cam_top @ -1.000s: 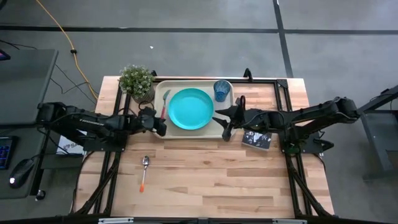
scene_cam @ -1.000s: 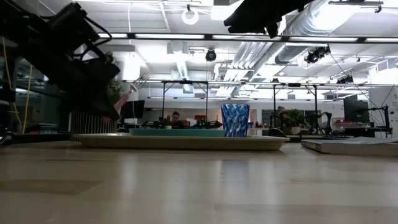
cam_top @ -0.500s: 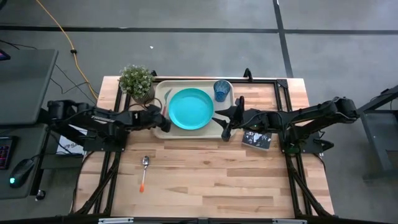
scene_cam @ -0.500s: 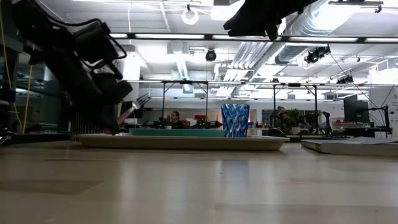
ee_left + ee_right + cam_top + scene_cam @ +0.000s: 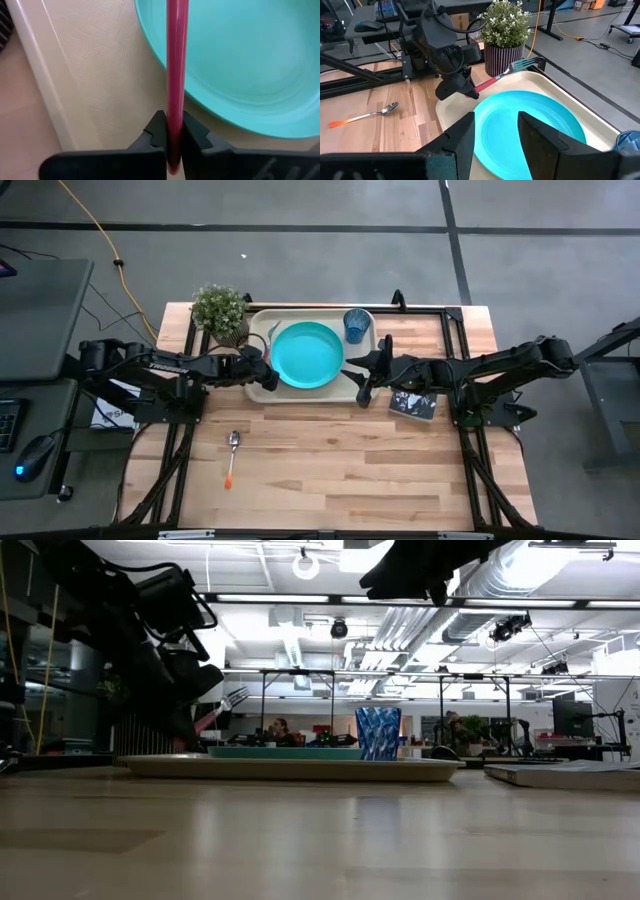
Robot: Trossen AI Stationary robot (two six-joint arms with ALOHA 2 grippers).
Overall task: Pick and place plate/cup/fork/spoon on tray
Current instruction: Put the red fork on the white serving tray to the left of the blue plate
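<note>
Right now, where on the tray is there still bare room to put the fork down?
The strip of tray left of the plate, under the left gripper holding the fork, is bare. The corner with the cup is tighter.

one beige tray (image 5: 262,391), one teal plate (image 5: 306,355) at its centre, one blue cup (image 5: 356,325) at the plate's 2 o'clock. one fork (image 5: 506,71) with a red-pink handle, at the plate's 9 o'clock. one orange-handled spoon (image 5: 232,455) at the tray's 7 o'clock. one potted plant (image 5: 221,310), one dark book (image 5: 412,404). two arms, so two grippers: left gripper (image 5: 264,367), right gripper (image 5: 357,372).
</note>
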